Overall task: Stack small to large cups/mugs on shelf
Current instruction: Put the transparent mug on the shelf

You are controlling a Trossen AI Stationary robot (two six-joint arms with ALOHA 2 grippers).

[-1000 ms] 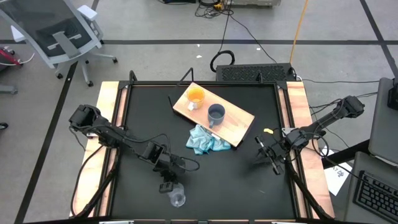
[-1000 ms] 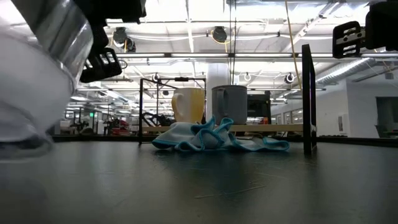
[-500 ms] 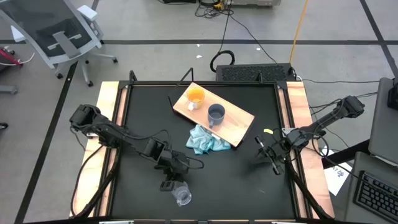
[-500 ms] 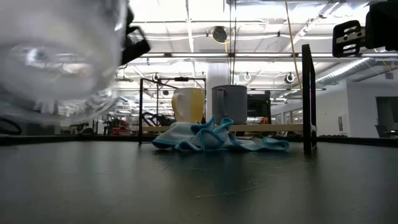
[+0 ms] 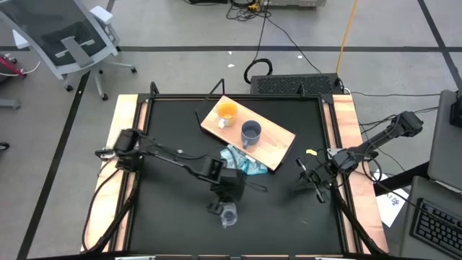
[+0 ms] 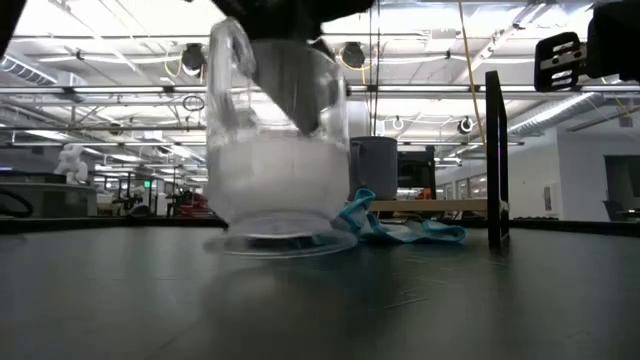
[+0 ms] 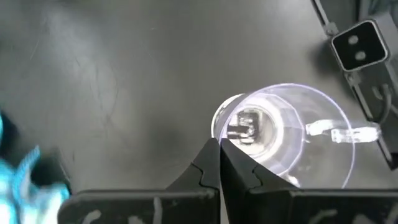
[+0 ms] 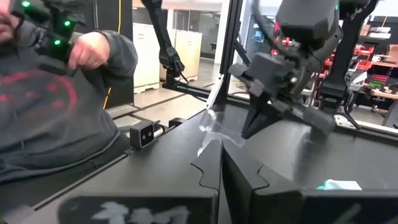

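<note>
The clear cup is held upright just above the black table, near its front edge and about midway across, well apart from the wooden shelf at the back. In the low view it fills the near foreground, base just off the table. The left gripper reaches down onto it from above; its fingers are pressed together and appear to pinch the cup's near wall, one finger inside and one outside. The cup's handle points away from the gripper in the left wrist view.

The likely risk: a thin rim pinch on smooth clear material could slip or let the cup swing and tip while carried, and the blue cloth lies crumpled directly between the cup and the shelf, so a low carry could snag it.

On the shelf, the orange mug and the grey-blue mug stand side by side, apart, not yet nested.

The right gripper waits above the table's right edge, fingers closed on nothing. A person in a grey top sits beyond the table, visible in the right wrist view.
</note>
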